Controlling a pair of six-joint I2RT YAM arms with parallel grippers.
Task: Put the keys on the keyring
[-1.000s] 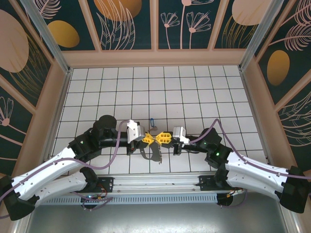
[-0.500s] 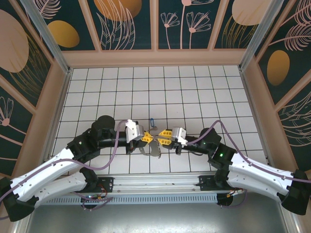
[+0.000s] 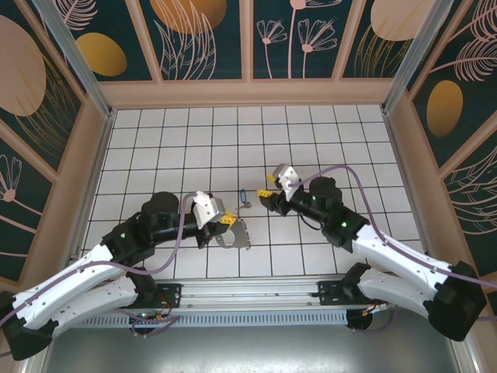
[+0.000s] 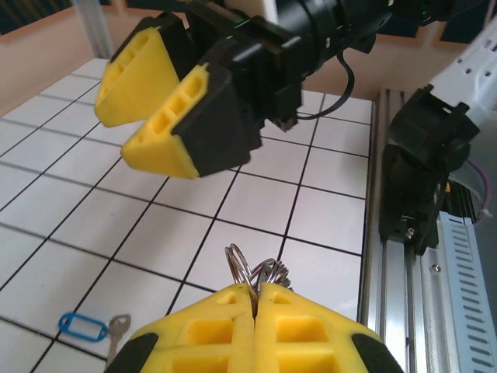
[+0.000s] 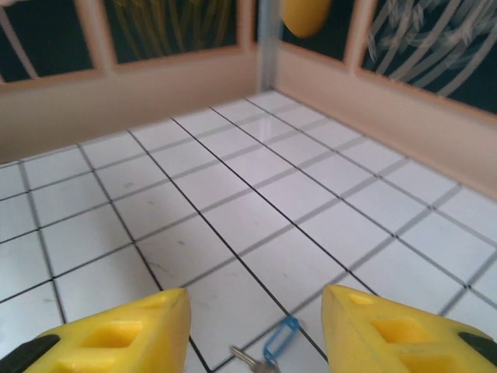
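Note:
My left gripper (image 4: 255,291) is shut on the keyring's silvery metal rings (image 4: 256,268), which stick up between its yellow fingertips. From above, the keyring (image 3: 235,237) hangs as a grey loop under the left gripper (image 3: 226,221), low over the tiles. The key with its blue tag (image 3: 243,197) lies flat on the floor just behind it, and also lies at the lower left of the left wrist view as the blue tag (image 4: 81,326). My right gripper (image 3: 266,186) hovers open to the right of the key, holding nothing. The blue tag (image 5: 279,338) lies between and below the open right gripper (image 5: 255,294).
White tiled floor (image 3: 326,140) stretches back to tan walls on three sides. A metal rail (image 3: 256,291) with the arm bases runs along the near edge. The right gripper's fingers (image 4: 167,128) hang close in front of the left gripper.
The right gripper opened, let go at the keyring and swung back and right to beside the key. The left gripper shifted slightly left, still shut on the keyring.

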